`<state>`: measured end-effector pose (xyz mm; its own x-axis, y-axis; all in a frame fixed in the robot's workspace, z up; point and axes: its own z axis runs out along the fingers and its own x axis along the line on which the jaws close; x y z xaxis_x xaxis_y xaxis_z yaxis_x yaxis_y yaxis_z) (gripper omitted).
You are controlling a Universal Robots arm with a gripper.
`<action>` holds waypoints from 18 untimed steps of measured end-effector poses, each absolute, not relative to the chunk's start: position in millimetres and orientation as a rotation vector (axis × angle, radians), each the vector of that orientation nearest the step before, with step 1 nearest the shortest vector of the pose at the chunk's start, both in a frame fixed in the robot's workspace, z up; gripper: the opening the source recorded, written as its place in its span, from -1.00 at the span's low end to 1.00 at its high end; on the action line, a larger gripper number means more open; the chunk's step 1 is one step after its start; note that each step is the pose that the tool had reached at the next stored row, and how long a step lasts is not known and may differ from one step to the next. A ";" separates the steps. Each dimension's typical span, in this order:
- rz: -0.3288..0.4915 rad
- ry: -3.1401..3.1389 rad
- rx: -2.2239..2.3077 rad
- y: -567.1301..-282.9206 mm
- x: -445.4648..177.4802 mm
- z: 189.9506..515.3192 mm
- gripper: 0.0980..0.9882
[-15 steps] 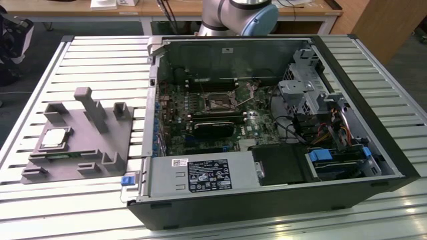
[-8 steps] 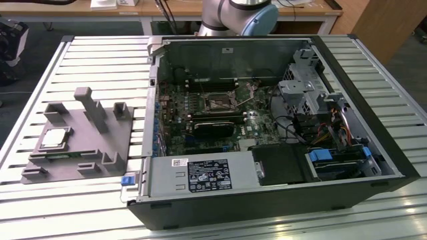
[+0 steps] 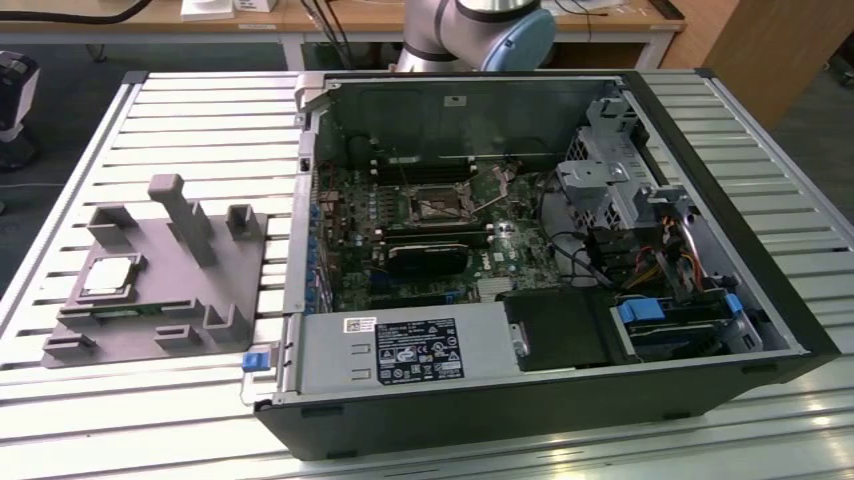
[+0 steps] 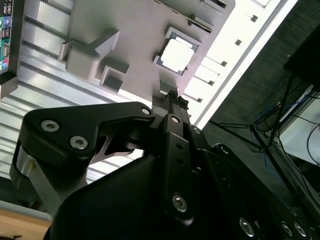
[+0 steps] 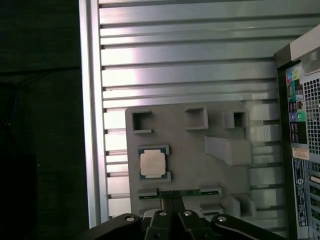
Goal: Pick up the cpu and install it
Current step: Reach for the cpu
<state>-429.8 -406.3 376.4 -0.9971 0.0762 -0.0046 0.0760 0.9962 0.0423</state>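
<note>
The tool [image 5: 172,194] hangs near the grey tray's [image 5: 190,160] edge, fingers pressed together and holding nothing. The cpu [image 5: 152,163] lies in its tray recess just beyond the tool's tips.

grey plastic tray [image 3: 200,292] beside open computer case [image 3: 534,415] on slatted metal table [image 3: 200,120]

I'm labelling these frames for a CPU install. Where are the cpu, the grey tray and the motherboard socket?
cpu [image 5: 152,164]: first wrist view, centre of its silver metal top.
grey tray [image 5: 187,155]: first wrist view, bare flat surface beside the cpu.
socket [image 3: 438,207]: exterior view, middle of the black square frame.
</note>
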 end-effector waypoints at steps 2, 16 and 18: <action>0.066 3.135 0.120 -406.0 -433.8 374.5 -0.98; 0.065 3.153 0.121 -403.9 -443.9 359.3 -0.98; 0.065 3.156 0.121 -403.9 -444.3 357.0 -0.98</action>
<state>-444.3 -403.9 357.0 -0.9969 0.0762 0.0192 0.0770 0.9962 0.0405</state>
